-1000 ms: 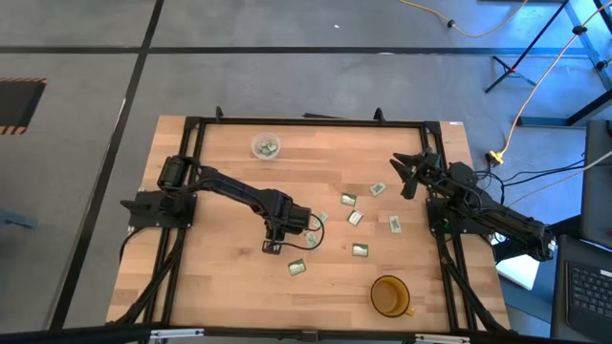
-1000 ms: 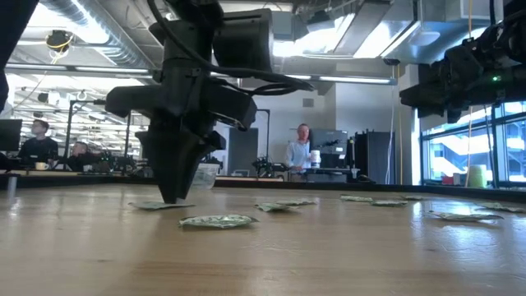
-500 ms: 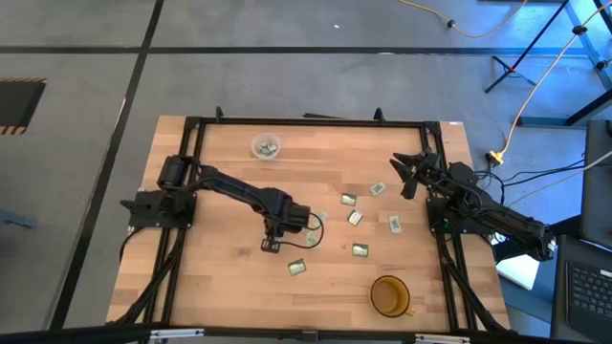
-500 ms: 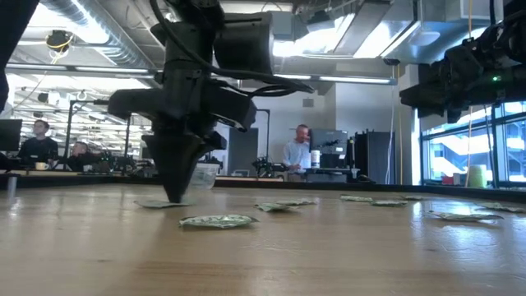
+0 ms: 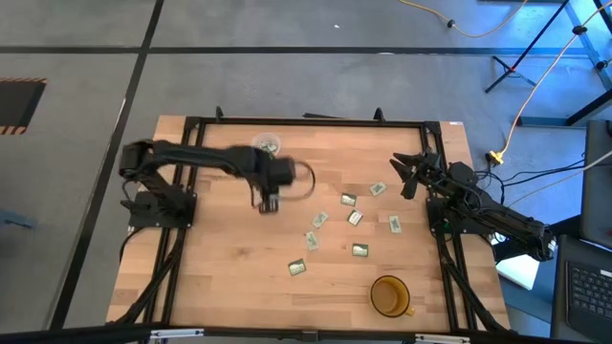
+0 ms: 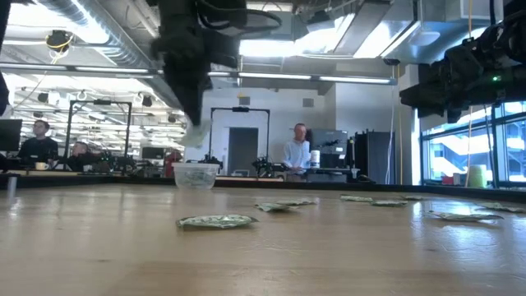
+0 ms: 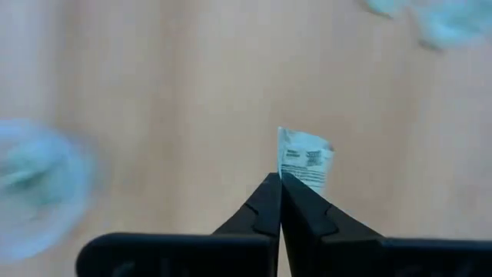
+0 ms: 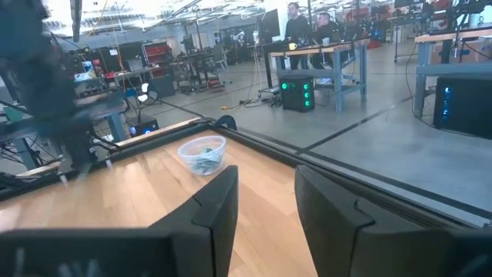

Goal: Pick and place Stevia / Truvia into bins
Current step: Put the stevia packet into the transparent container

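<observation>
- Sitting near the far edge of the table (image 5: 210,287), the small clear cup (image 5: 267,145) already has a few green-and-white sachets in it; the right wrist view shows them heaped at its bottom.
- Standing near the front edge, the amber cup (image 5: 389,295) is well apart from it; its contents cannot be told.
- Clenched on one sachet (image 7: 304,158), the left gripper (image 5: 268,203) hangs above the wood just short of the clear cup; dark print on the paper is too small to read.
- Lying loose mid-table are more sachets (image 5: 357,217), between the two cups.
- Waiting at the right edge, the right gripper (image 5: 405,176) has its jaws apart and holds nothing.
</observation>
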Controlling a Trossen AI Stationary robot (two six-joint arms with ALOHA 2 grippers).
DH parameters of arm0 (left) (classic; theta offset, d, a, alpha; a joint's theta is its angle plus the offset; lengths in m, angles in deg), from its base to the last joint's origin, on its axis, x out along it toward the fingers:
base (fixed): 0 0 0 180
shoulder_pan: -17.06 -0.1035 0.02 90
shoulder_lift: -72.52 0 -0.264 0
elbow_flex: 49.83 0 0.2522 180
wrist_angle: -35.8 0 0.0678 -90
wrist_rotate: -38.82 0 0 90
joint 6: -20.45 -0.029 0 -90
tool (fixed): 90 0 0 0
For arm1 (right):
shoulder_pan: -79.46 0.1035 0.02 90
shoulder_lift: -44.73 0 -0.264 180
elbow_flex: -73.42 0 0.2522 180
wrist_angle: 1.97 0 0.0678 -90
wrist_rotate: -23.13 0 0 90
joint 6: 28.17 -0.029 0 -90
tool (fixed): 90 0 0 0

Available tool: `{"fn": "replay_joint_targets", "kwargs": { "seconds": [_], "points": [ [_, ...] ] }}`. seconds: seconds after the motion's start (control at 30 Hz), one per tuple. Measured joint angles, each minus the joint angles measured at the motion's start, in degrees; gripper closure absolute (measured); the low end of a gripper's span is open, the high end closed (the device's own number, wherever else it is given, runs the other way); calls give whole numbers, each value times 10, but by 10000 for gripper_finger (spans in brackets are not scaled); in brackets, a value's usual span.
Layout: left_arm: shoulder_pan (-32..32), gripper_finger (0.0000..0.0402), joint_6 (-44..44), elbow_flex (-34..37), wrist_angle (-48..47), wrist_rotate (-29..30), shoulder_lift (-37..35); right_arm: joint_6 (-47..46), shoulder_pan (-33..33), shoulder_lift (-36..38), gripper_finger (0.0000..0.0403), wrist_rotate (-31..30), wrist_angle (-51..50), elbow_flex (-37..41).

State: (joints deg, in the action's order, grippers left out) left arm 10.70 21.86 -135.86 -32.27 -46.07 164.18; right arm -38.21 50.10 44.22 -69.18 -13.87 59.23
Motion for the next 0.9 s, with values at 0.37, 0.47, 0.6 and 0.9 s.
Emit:
{"fn": "replay_joint_targets", "kwargs": {
  "seconds": [0.37, 0.47, 0.6, 0.9],
  "points": [
    [-236, 399, -33, -1, 57, 35, -36, 0, 0, 0, 269, 0, 0, 0],
    [-290, 400, -36, -1, 91, -7, -10, 0, 0, 0, 269, 0, 0, 0],
    [-334, 399, -37, -1, 105, -37, 35, 0, 0, 0, 269, 0, 0, 0],
    [-369, 400, -37, -1, 96, -37, 116, 0, 0, -1, 269, 0, 0, 0]
  ]
}}
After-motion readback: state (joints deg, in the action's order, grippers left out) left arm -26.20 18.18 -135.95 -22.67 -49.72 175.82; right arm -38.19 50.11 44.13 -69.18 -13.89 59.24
